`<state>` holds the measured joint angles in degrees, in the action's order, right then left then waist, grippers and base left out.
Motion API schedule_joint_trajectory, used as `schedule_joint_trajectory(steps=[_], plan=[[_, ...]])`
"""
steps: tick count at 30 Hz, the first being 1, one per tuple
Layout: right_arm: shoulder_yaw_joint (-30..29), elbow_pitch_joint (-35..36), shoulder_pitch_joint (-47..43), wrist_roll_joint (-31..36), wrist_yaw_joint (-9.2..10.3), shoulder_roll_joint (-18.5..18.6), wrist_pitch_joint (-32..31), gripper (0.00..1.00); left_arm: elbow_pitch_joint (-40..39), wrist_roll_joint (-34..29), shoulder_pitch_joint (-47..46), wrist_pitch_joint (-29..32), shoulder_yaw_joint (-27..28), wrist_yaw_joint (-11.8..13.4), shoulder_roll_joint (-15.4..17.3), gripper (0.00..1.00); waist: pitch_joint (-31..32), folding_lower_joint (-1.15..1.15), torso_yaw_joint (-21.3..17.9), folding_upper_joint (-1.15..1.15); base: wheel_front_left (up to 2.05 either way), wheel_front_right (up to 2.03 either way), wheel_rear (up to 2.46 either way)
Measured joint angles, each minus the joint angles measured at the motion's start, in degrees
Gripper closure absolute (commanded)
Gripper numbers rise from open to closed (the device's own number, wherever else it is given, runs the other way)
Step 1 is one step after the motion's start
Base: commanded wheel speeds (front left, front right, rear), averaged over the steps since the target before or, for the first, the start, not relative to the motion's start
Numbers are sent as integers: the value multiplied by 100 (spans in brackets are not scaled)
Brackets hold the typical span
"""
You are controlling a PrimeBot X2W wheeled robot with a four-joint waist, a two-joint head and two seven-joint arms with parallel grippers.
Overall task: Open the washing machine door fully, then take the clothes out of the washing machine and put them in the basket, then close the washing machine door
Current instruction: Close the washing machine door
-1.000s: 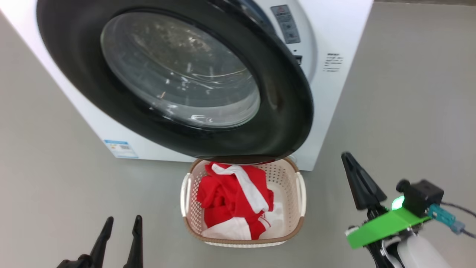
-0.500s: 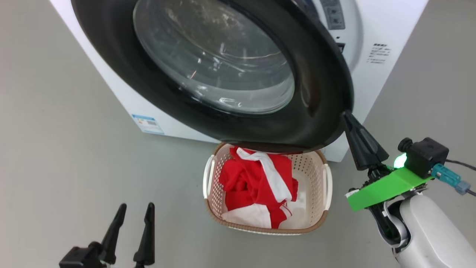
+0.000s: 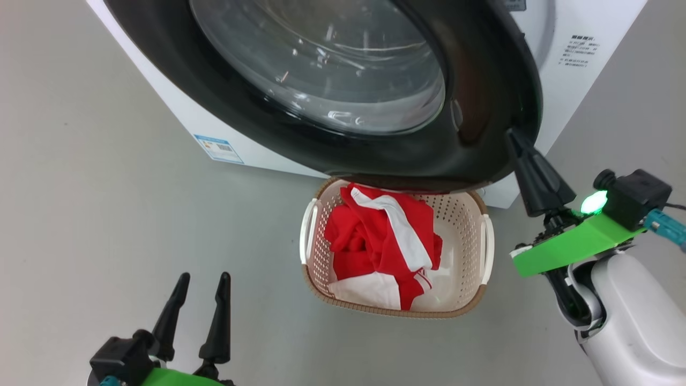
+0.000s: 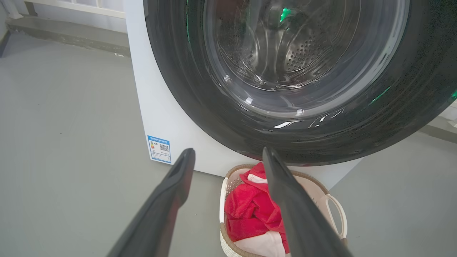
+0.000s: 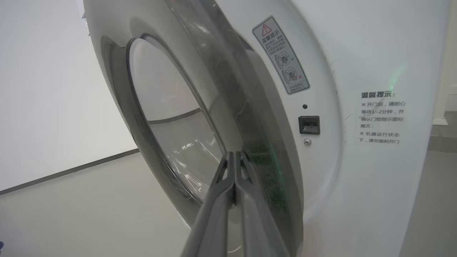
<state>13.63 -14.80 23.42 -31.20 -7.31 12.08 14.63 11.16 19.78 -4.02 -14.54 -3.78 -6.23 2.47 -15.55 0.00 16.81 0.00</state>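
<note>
The washing machine door (image 3: 241, 123) stands partly open from the white washing machine (image 3: 563, 91), its black rim hanging over the back of the basket (image 3: 396, 313). The cream basket on the floor holds the red and white clothes (image 3: 375, 236). My right gripper (image 3: 513, 134) is shut with nothing in it. Its tip rests against the door's right edge, and the right wrist view shows that tip (image 5: 234, 154) on the door's rim (image 5: 228, 89). My left gripper (image 3: 203, 279) is open and empty, low and left of the basket. In the left wrist view it (image 4: 228, 153) points at the door (image 4: 214, 107), above the clothes (image 4: 250, 207).
Grey floor surrounds the machine and basket. A blue label (image 3: 220, 148) sits low on the machine's front. The latch socket (image 5: 309, 125) and a warning sticker (image 5: 282, 53) show on the white front beside the door. The basket's white handle (image 4: 337, 210) faces right.
The head camera has shifted. My shut right gripper has moved from beside the basket to the door's right edge. The left gripper stays open at the lower left.
</note>
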Motion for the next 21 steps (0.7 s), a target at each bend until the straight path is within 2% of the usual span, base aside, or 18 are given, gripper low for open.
schedule_joint_trajectory(steps=[21], plan=[[-630,200,826,1,-8,325,2,100,-52,157,-455,0,-261,-1,-21,0,-788,0,122,0,0,0,0]])
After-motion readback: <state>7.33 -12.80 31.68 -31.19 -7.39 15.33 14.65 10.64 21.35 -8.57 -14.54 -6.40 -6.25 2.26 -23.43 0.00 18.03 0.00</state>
